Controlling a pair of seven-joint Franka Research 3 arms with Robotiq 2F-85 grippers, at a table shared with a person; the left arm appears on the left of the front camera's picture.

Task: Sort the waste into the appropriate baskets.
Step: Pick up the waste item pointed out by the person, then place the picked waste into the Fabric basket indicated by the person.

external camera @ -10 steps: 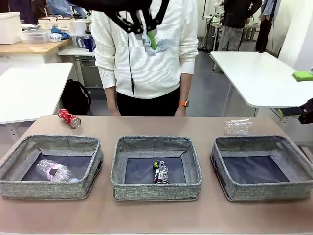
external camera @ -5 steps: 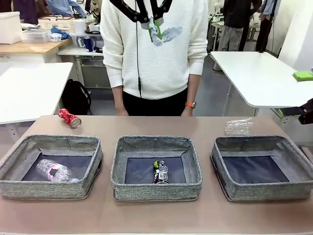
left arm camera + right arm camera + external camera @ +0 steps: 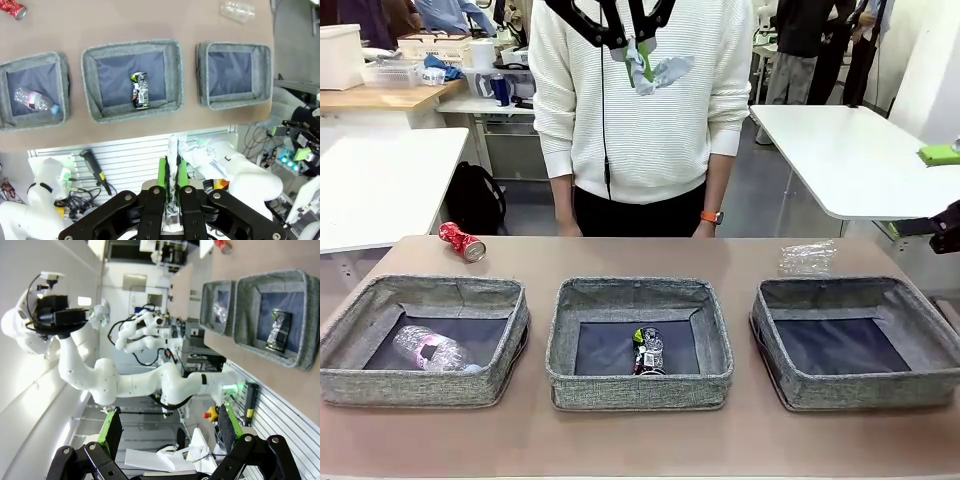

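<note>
High above the table's near side, my left gripper (image 3: 636, 52) is shut on a white paper wad (image 3: 662, 72). In the left wrist view its green pads (image 3: 162, 172) pinch the wad (image 3: 197, 157) far above the three grey baskets. The left basket (image 3: 420, 385) holds a clear plastic bottle (image 3: 430, 350). A dark can (image 3: 648, 350) lies in the middle basket (image 3: 640, 390). The right basket (image 3: 860, 392) has a bare bottom. A red can (image 3: 462, 241) and a crushed clear plastic piece (image 3: 808, 258) lie on the table behind the baskets. My right gripper (image 3: 170, 432) stands open, holding nothing.
A person in a white sweater (image 3: 640, 130) stands at the far edge, behind the raised left gripper. A dark part of my right arm (image 3: 945, 228) shows at the right edge. Brown table (image 3: 640, 440) runs bare in front of the baskets.
My left gripper has moved a little up and to the right with the wad in it. The person has shifted slightly right. Nothing on the table has moved.
</note>
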